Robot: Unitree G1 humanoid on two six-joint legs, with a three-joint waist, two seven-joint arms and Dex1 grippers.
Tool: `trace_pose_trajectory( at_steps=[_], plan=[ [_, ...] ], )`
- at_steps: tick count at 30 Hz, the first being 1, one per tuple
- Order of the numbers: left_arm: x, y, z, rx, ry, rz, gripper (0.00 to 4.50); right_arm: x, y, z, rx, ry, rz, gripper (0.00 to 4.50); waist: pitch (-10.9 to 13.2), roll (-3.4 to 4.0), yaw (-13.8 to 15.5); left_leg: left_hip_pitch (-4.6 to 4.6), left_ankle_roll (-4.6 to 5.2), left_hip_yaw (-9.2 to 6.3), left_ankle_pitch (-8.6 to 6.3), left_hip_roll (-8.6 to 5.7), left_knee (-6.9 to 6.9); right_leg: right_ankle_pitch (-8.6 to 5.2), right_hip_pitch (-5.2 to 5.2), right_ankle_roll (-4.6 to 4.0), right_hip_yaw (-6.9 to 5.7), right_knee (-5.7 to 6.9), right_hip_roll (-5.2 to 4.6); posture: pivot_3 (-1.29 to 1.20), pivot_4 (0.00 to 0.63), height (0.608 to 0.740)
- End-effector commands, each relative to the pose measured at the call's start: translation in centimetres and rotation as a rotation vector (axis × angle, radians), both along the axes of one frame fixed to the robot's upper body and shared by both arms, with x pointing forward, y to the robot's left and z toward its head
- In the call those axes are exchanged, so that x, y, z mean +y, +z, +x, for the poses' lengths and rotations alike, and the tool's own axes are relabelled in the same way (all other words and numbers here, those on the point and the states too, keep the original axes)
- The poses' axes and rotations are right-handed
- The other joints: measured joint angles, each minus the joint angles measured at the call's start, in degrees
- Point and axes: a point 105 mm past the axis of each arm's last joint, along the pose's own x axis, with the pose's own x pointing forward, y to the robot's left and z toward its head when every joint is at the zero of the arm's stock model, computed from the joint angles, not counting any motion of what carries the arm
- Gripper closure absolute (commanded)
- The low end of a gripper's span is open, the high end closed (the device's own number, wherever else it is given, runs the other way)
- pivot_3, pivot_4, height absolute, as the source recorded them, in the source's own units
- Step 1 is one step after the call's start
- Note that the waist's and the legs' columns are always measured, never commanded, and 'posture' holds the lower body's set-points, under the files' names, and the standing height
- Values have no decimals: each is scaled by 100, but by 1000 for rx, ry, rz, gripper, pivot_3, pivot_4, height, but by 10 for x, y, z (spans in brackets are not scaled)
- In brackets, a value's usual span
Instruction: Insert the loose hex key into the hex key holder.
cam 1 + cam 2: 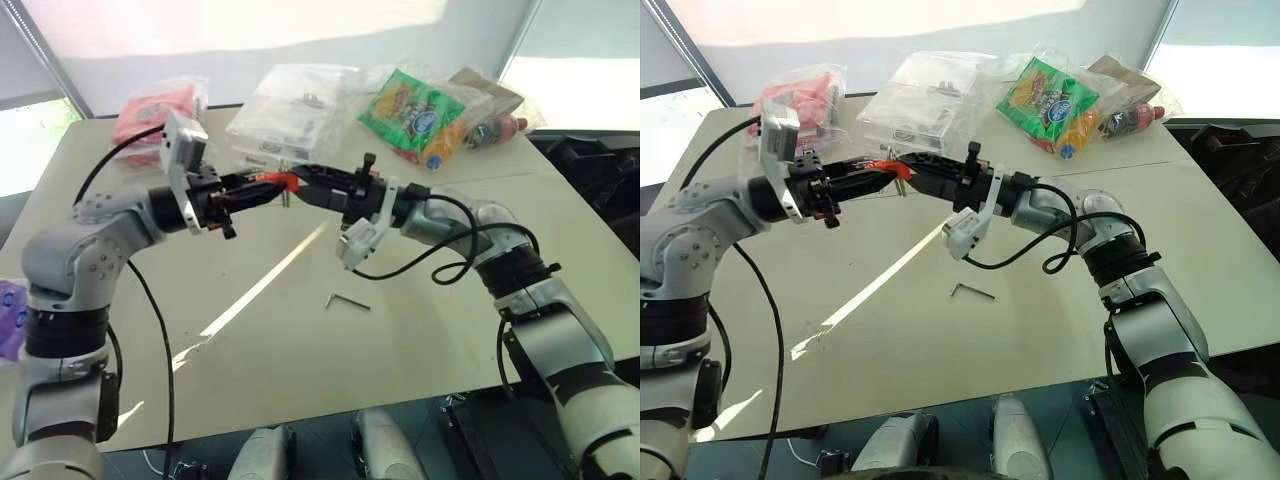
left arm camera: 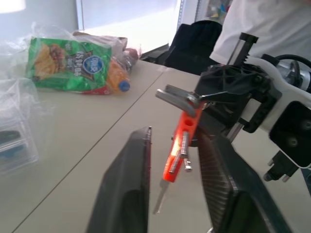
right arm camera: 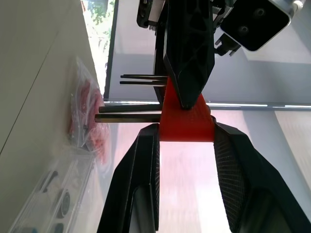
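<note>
My two grippers meet in the air above the table's middle. The hex key holder [image 1: 283, 181], a small orange-red block with short grey keys sticking out, hangs between them. My right gripper [image 3: 187, 130] is shut on the block [image 3: 187, 124], one finger against each side. From the opposite side, my left gripper [image 2: 177, 141] stands open around the holder [image 2: 181, 141], with a gap on both sides. The loose hex key [image 1: 347, 300], a small grey L-shaped piece, lies flat on the table below and in front of the grippers.
Along the table's far edge lie a red packet in clear plastic [image 1: 155, 110], clear plastic boxes [image 1: 290, 105], a green snack bag [image 1: 410, 105] and a bottle [image 1: 490, 130]. A person in a white shirt [image 2: 262, 24] stands to the right of the table.
</note>
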Motion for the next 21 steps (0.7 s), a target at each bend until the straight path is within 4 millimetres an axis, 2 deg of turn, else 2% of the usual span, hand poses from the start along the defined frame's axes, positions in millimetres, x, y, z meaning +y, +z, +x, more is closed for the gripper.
trace_pose_trajectory(
  at_steps=[1,10,16,17,19,21],
  plan=[
    [1,9,0,-50,21,-5,4473,2,10,-11,-25,45,30,3512,0,0,-1,0,0,0,0,0,1,0,0,0,0,0,0,0,150,740],
    [-1,4,2,-44,24,7,4473,0,4,-11,19,35,22,3512,0,0,0,-1,0,0,0,0,2,0,-1,0,0,2,0,0,150,740],
    [-3,4,1,-50,22,8,4500,-1,-3,-8,98,23,11,628,0,0,0,-2,0,-1,0,0,4,0,-1,0,0,2,0,0,150,740],
    [-3,4,1,-51,22,8,4500,-2,-4,-7,108,16,3,27,0,0,0,-3,0,-1,0,0,4,0,-1,0,0,2,0,0,150,740],
    [-3,5,0,-59,26,7,4500,-6,-5,-4,142,-4,1,27,0,0,0,-3,0,-1,0,0,4,0,-1,0,0,2,0,0,150,740],
    [-2,7,0,-81,43,15,4500,-15,-8,8,253,-68,18,27,0,0,1,-3,0,-1,0,0,5,0,-1,0,0,2,0,0,150,740]
  ],
)
